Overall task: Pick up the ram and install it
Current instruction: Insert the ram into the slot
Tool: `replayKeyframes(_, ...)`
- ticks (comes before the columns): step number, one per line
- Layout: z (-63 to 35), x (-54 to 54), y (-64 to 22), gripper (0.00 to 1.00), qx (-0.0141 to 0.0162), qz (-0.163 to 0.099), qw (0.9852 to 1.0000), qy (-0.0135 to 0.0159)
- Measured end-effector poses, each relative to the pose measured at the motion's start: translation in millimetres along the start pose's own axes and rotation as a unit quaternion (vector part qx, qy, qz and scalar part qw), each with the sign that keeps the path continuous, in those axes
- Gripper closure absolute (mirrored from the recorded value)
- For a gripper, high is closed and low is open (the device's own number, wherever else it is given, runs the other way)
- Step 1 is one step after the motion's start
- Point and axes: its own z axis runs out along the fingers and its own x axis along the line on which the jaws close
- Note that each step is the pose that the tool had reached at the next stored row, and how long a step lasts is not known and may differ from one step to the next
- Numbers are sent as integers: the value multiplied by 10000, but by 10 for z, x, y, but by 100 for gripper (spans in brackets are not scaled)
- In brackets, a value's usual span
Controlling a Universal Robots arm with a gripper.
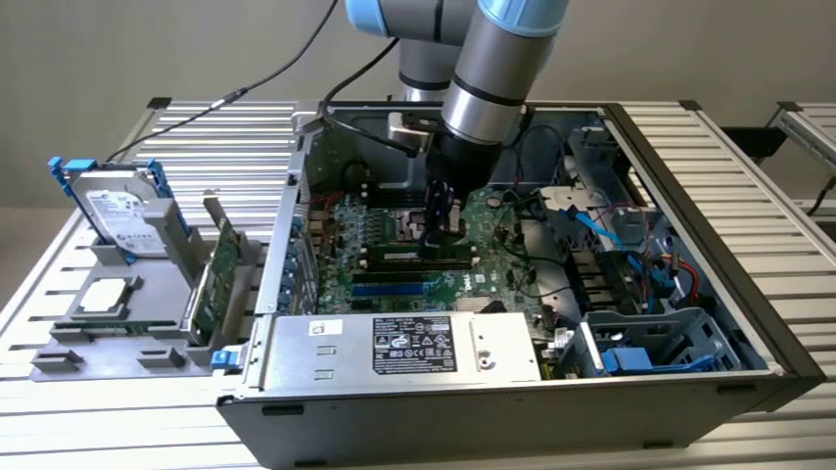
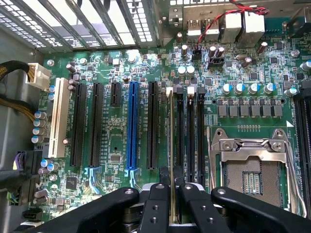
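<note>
Between the two black fingers of the hand (image 2: pixel 172 194), the ram (image 2: pixel 171 145) stands on edge, seen as a thin pale strip running down into a black memory slot (image 2: pixel 180 131) on the green motherboard (image 2: pixel 116 141). The fingers are clenched on the stick from both sides. Just beside it lie more empty black memory slots, then the open metal CPU socket (image 2: pixel 250 167). On its other side sit a blue expansion slot (image 2: pixel 132 126), several black ones and a white slot (image 2: pixel 59 116).

From the exterior view, the arm (image 1: pixel 496 69) reaches down into the open computer case (image 1: pixel 549 411), the hand (image 1: pixel 441 227) low over the board's middle. Nearer lies the silver power supply (image 1: pixel 405 348). On the desk (image 1: pixel 758 147), toward the exterior view's left, a grey stand carries a hard drive (image 1: pixel 120 211) with blue rails and a green expansion card (image 1: pixel 219 269).
</note>
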Motion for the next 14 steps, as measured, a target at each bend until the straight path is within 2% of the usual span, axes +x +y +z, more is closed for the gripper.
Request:
replayKeyframes(9, -2, -1, -2, 86, -8, 1, 10000, 4)
replayKeyframes(14, -2, -2, -3, 86, -46, -4, 10000, 6)
